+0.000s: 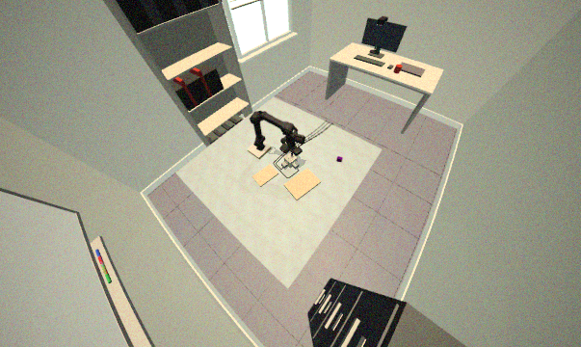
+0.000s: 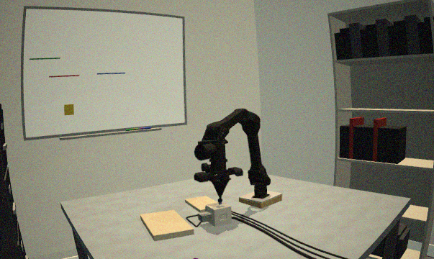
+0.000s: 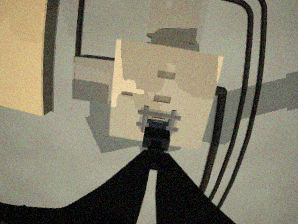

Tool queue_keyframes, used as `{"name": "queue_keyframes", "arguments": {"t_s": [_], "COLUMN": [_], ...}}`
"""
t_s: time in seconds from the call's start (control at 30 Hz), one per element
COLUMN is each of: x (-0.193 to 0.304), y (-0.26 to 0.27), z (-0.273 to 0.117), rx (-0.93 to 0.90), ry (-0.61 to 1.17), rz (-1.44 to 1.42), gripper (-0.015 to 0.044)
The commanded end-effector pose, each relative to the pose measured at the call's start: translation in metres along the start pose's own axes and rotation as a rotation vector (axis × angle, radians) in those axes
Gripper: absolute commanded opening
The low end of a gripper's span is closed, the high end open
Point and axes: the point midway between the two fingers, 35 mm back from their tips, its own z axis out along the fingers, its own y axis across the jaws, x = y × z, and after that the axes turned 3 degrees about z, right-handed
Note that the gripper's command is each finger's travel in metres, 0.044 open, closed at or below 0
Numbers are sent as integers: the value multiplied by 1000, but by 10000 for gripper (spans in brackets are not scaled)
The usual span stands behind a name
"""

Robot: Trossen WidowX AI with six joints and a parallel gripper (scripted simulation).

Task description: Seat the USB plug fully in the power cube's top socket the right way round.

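Observation:
The pale power cube (image 1: 295, 161) (image 2: 227, 220) (image 3: 192, 120) stands upright on the table, with slots and a grey, frame-like socket (image 3: 175, 119) on top. My gripper (image 2: 220, 196) (image 3: 154, 159) points straight down over the cube and is shut on the small black USB plug (image 2: 220, 201) (image 3: 156, 137). The plug is upright at the socket, near one edge of the cube's top. A little of its metal end shows below the black body. The fingers and body hide how deep it sits and which way round it is.
Another plug (image 2: 203, 216) (image 3: 94, 71) with a looped cable sticks out of the cube's side. Black cables (image 2: 270, 234) (image 3: 257, 75) run from the cube over the table. Two tan boards (image 1: 266, 174) (image 1: 303, 184) (image 2: 166, 224) lie nearby. A small purple block (image 1: 339, 159) lies farther off.

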Motion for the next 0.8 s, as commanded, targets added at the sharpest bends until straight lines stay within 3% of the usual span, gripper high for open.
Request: {"name": "queue_keyframes", "arguments": {"t_s": [0.0,0.77], "x": [1,1], "y": [-1,0], "z": [2,4], "rx": [5,5], "ry": [5,7], "rz": [-4,-7], "gripper": [0,0]}}
